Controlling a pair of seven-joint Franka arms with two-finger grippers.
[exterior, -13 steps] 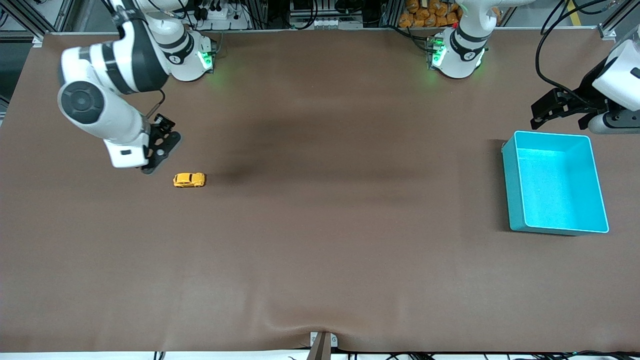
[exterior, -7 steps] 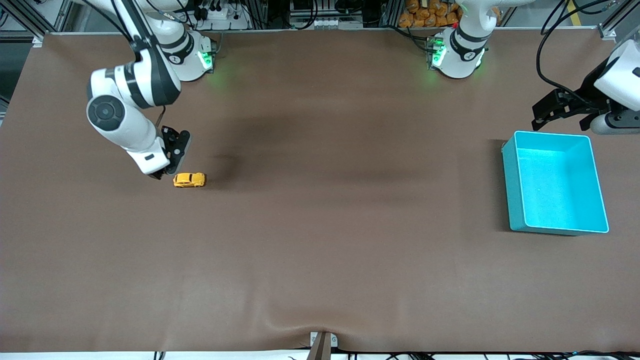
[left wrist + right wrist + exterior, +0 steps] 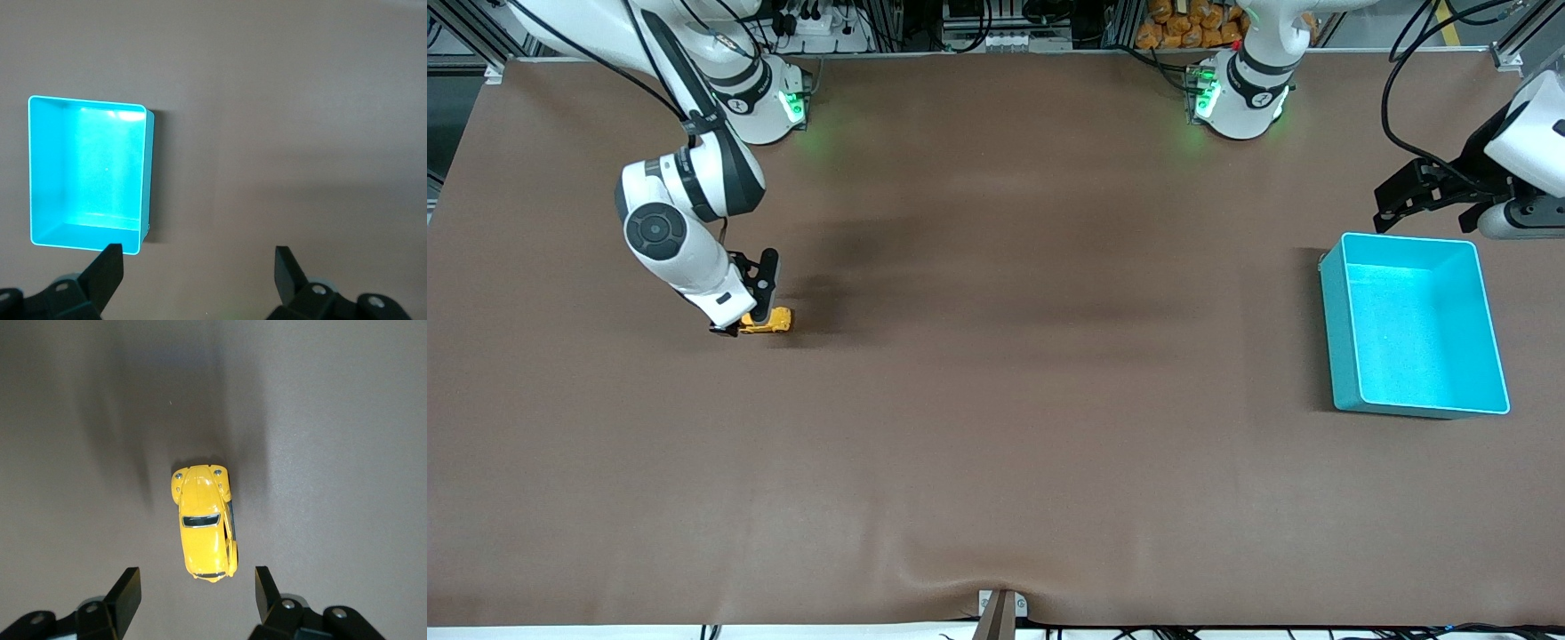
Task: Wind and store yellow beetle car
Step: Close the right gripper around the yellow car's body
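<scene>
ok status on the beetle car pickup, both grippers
Right gripper open, low over the yellow beetle car, not gripping. Car on the table, wheels down. Left gripper open, waiting above the table beside the teal bin. Nothing in the way.

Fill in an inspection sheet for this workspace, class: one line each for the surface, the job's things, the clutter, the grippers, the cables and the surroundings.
Surface: brown table cover, slightly rippled at the edge nearest the front camera.
Job's things: yellow toy car on its wheels toward the right arm's end; teal bin toward the left arm's end, nothing seen in it.
Clutter: nothing seen.
Grippers: right gripper open, low over the car, not gripping it; left gripper open, up beside the bin, waiting.
Cables: black cable looping to the left arm.
Surroundings: metal framing and wiring along the arms' edge of the table.
</scene>
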